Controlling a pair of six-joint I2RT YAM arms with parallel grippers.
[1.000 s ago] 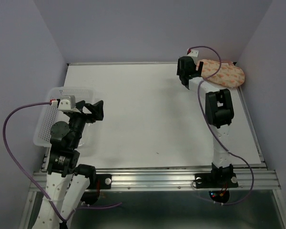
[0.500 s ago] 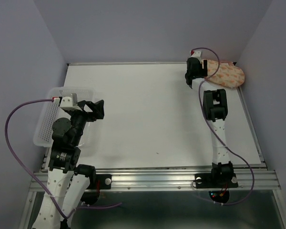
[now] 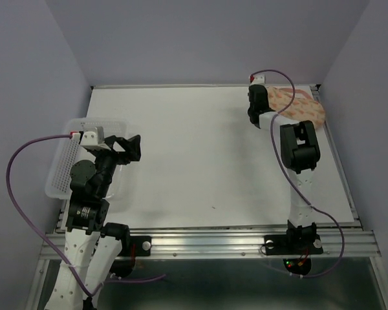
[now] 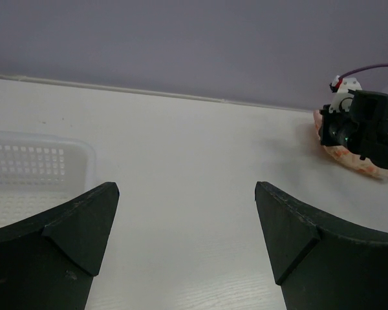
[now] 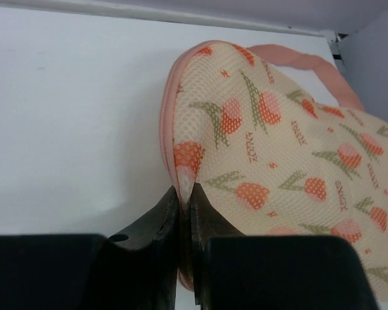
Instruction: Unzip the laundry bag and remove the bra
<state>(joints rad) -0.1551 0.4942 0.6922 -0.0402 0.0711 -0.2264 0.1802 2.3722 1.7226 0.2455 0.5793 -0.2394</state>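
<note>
So: one laundry bag [image 5: 271,161], right claw [image 5: 184,195] pinched onto its pink rim; left claw [image 4: 186,194] gaping wide by one basket [image 4: 26,161].

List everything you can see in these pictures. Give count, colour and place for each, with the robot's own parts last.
bag: one, peach with orange print and a pink rim, far right corner of the table
basket: one, clear mesh, left edge of the table
table: one, white, under everything
walls: three, lavender, left, far and right of the table
arms: two, black and white, bases at the near edge
left hand: one, black, open, beside the basket
right hand: one, black, shut on the bag's rim
</note>
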